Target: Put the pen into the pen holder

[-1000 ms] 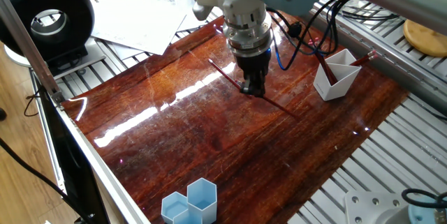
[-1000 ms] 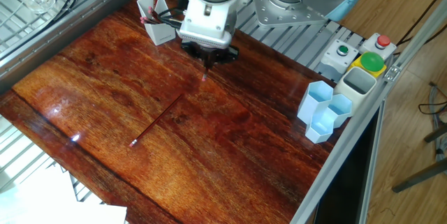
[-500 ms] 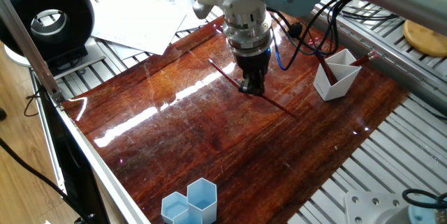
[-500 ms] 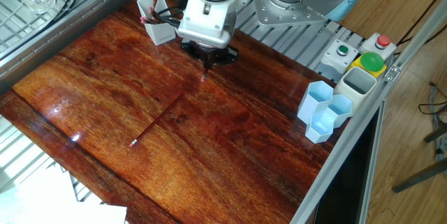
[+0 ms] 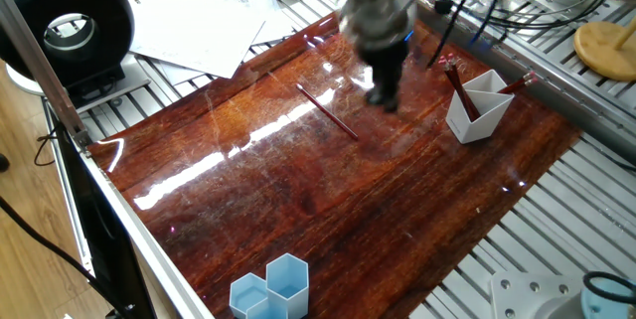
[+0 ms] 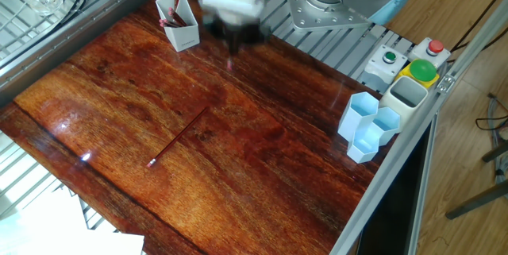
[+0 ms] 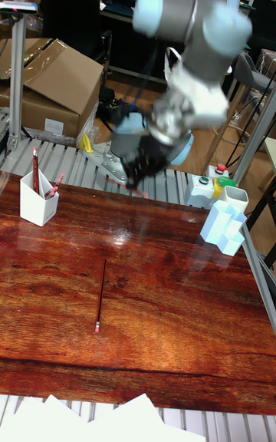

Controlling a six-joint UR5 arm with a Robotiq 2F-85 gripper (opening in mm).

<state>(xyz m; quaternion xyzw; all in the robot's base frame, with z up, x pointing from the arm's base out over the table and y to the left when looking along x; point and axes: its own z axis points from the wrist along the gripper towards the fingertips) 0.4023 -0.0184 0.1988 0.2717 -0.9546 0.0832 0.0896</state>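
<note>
My gripper (image 5: 387, 95) (image 6: 232, 44) (image 7: 138, 176) is motion-blurred above the far part of the wooden table, a short way from the white pen holder (image 5: 479, 117) (image 6: 184, 36) (image 7: 37, 210). A thin dark pen (image 6: 230, 61) (image 7: 142, 192) pokes out below the fingers, so the gripper looks shut on it. The pen holder has a few red pens standing in it. Another red pen (image 5: 328, 113) (image 6: 178, 137) (image 7: 100, 296) lies flat on the table, apart from the gripper.
Light blue honeycomb cups (image 5: 270, 294) (image 6: 369, 128) (image 7: 225, 229) stand at one table edge. Loose papers (image 5: 204, 26) and a black ring-shaped device (image 5: 70, 26) lie beyond another edge. A button box (image 6: 413, 68) sits by the cups.
The gripper has risen from low over the table and swung toward the pen holder, taking the thin pen with it. The pen lying flat has not moved.
</note>
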